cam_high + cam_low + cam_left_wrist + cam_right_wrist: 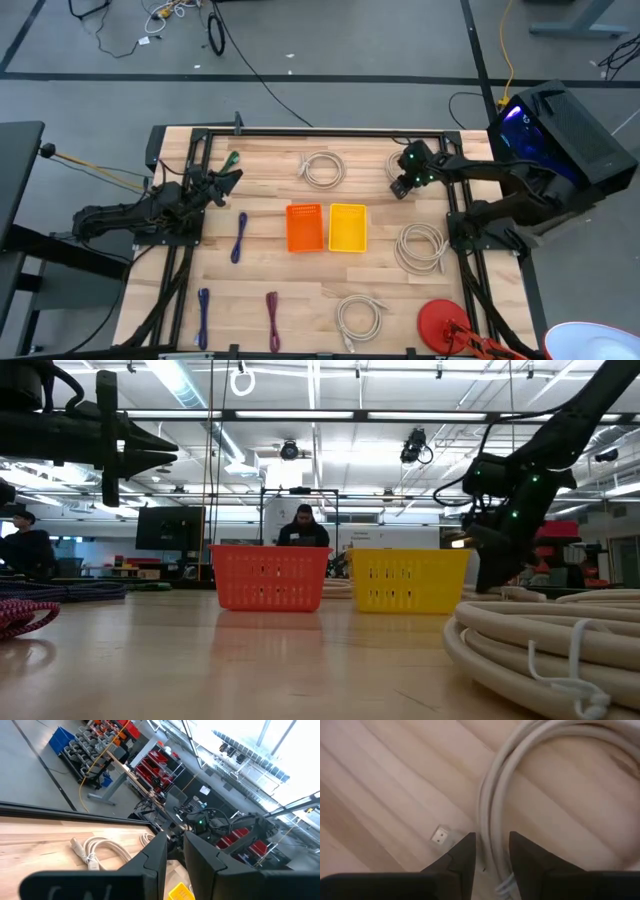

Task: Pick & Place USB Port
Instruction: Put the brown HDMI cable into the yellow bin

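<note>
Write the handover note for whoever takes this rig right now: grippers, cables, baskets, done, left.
Right gripper: low over the white coiled cable at the table's far right, fingers slightly apart astride a strand, nothing gripped.
Left gripper: raised at the left side, narrow gap, holding nothing.
Orange basket and yellow basket sit side by side mid-table; neither shows a cable inside from above.
Other white coils and purple cables lie scattered on the table.
Done: nothing placed. Left: grasp the cable, carry it to a basket, then the rest.

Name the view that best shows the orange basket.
The high view: the orange basket shows whole from above, beside the yellow basket. The low view gives only its side wall; the wrist views miss it.
</note>
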